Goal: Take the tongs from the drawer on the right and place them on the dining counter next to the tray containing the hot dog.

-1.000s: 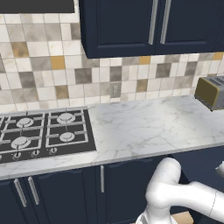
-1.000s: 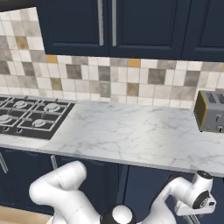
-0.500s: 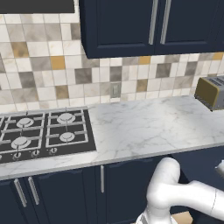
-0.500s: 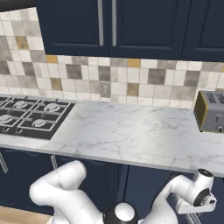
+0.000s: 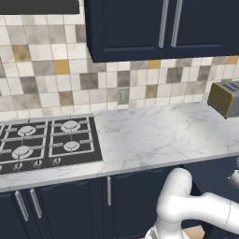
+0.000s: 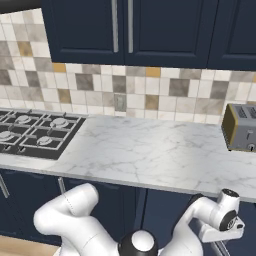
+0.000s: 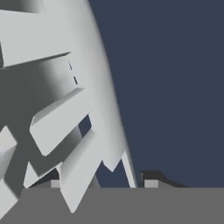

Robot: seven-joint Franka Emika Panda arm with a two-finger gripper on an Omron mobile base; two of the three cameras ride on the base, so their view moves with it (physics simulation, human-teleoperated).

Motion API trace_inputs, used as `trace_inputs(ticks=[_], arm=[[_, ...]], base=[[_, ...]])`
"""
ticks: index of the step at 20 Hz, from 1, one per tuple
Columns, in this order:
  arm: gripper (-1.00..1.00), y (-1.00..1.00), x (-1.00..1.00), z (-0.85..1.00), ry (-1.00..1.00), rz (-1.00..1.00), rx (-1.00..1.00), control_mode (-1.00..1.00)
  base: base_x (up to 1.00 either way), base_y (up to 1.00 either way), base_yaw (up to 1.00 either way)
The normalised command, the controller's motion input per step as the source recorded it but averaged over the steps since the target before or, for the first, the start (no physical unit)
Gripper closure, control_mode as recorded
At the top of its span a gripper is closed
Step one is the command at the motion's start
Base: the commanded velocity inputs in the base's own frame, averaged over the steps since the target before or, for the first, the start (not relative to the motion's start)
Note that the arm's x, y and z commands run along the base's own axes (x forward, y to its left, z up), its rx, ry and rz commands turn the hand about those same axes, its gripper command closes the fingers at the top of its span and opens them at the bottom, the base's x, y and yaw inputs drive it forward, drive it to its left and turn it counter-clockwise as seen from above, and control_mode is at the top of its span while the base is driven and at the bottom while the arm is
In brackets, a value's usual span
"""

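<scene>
Closest to me, in the hand view, the tongs (image 7: 78,144) sit right up against the camera. They show as pale grey metal slabs and pointed blades, fanning up from the bottom edge towards the upper left. I count one pair. Behind them is a flat navy surface that I take to be the inside of the drawer (image 7: 175,87).

The gripper (image 7: 103,183) is down at them. Its two dark fingertips (image 7: 151,181) stand either side of the lower ends of the tongs, partly apart, with metal between them. I cannot tell whether the pads press on the metal or just flank it, so I cannot say it has a hold.

In the base views the white arm (image 6: 70,220) bends low in front of the navy lower cabinets (image 5: 60,205), and its wrist (image 6: 225,217) reaches under the front edge of the marble worktop (image 6: 150,155) on the right. I count three vertical handles on those lower doors in the left base view.

On the worktop are one black stove (image 5: 42,144) with four burners at the left and one toaster (image 6: 241,127) at the far right, well apart. Behind them is the tiled wall (image 5: 70,79), with navy upper cabinets (image 6: 150,30) carrying two vertical handles.
</scene>
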Motion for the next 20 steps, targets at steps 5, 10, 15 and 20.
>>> trace_inputs(ticks=[5, 10, 15, 20], arm=[[1.0, 0.18, -0.17, 0.1, -0.06, 0.01, -0.02, -1.0], [1.0, 0.17, -0.31, 0.49, -0.1, 0.01, 0.0, -1.0], [1.0, 0.08, -0.43, 0.72, 0.0, 0.03, -0.01, -1.0], [1.0, 0.13, -0.39, 0.83, 0.0, 0.04, -0.01, -1.0]], base=[[0.0, 0.0, 0.0], [0.0, 0.0, 0.0], [0.0, 0.0, 0.0], [0.0, 0.0, 0.0]])
